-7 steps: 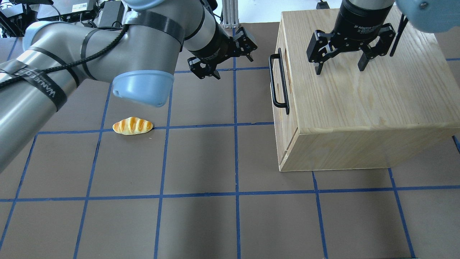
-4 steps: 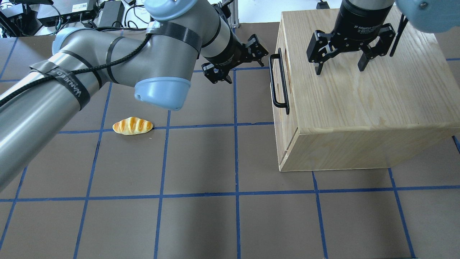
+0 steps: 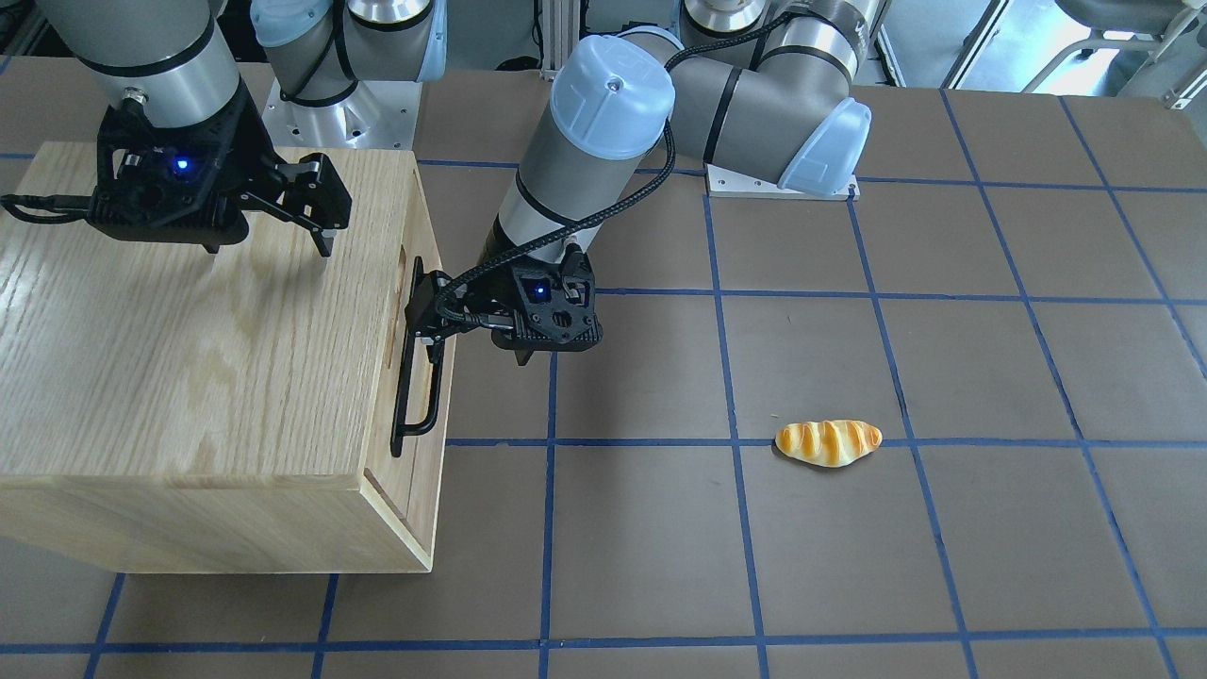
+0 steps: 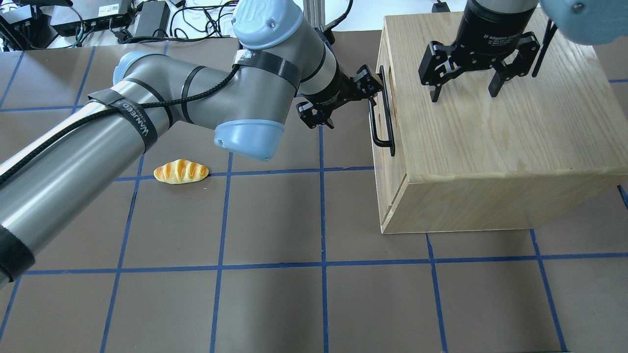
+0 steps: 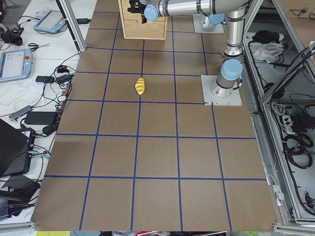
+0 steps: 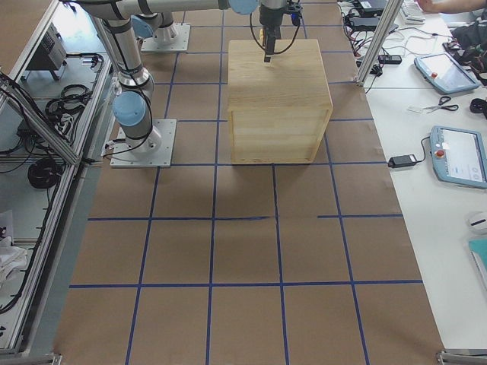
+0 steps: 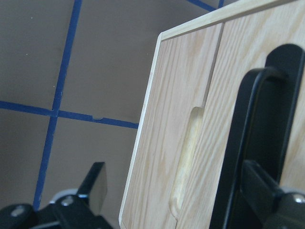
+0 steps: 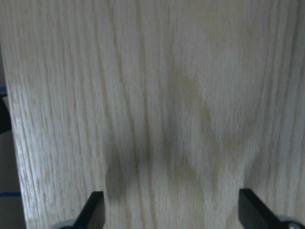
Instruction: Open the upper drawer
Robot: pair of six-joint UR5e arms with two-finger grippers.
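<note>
**At the handle [image 4: 370, 113], left hand [image 3: 424, 316] spread and not yet pinching**

Up against the front of the cabinet [image 4: 490, 147], the left hand points mostly down with its two fingers apart. Seen from the wrist camera, one finger [image 7: 267, 200] sits right at the black bar of the handle. The other finger [image 7: 95, 186] is well off to the side, and the oblong slot [image 7: 183, 162] shows between them. Whether the near finger touches the bar cannot be told.

The upper drawer [image 4: 380, 115] carries that handle and sits shut, flush with the cabinet's face, just under the cabinet's top. Above that top the right hand [image 4: 463, 93] hangs fingers down, spread as well, holding nothing, its tips close over the wood.

The cabinet stands on the table [image 4: 274, 304] on the robot's right side. A bread roll [image 4: 181, 171] lies on the table well apart from it, on the left arm's side, beside a blue tape line [image 4: 274, 171].
</note>
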